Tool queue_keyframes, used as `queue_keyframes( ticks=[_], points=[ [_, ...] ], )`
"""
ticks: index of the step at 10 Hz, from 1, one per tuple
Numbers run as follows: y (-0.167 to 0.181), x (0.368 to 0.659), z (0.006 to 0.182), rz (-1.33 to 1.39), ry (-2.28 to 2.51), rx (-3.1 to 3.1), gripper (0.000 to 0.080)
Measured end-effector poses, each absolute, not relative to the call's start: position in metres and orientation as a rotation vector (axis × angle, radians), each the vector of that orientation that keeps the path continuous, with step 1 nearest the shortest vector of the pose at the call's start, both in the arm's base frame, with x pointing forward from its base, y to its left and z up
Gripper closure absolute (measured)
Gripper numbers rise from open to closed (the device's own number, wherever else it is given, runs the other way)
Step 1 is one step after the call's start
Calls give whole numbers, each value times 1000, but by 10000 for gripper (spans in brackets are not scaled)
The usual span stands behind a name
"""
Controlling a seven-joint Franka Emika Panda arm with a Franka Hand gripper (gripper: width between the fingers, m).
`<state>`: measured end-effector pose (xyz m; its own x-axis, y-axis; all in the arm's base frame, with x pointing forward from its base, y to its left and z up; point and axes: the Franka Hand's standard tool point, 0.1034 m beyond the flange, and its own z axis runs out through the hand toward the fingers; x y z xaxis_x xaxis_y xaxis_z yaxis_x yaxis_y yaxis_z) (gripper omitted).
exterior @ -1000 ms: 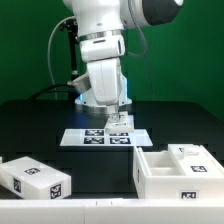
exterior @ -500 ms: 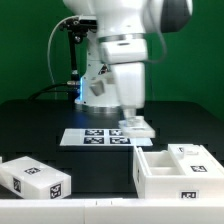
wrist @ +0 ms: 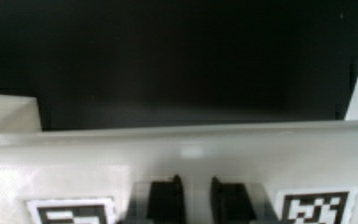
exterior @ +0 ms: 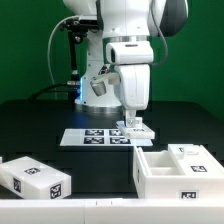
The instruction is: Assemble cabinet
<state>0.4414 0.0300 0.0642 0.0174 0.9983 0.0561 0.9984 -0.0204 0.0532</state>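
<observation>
My gripper (exterior: pixel 135 119) is shut on a small white cabinet panel (exterior: pixel 139 129) and holds it just above the right end of the marker board (exterior: pixel 100 137). In the wrist view the panel (wrist: pixel 176 150) spans the picture with a tag at each lower corner, and the dark fingertips (wrist: pixel 158 200) pinch it between them, around the gripper's middle (wrist: pixel 192 200). The open compartmented cabinet box (exterior: pixel 150 176) stands at the front of the exterior view's right. A long white tagged cabinet piece (exterior: pixel 35 178) lies at the front left.
The black table (exterior: pixel 40 125) carries all the parts. The arm's base and cables (exterior: pixel 75 70) stand behind the marker board. A white shape (wrist: pixel 2 110) shows at the wrist view's edge; I cannot tell what it is.
The arm has swung toward the exterior view's right with the panel in the gripper, from over the marker board's middle to its right end. The other parts have not moved.
</observation>
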Motion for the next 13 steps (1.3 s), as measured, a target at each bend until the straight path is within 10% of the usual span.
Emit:
queue_keyframes(
  ticks=[4,13],
  points=[
    [81,451,67,97,-2019,-2335,735],
    [27,455,65,25,-2068,-2216,735]
  ],
)
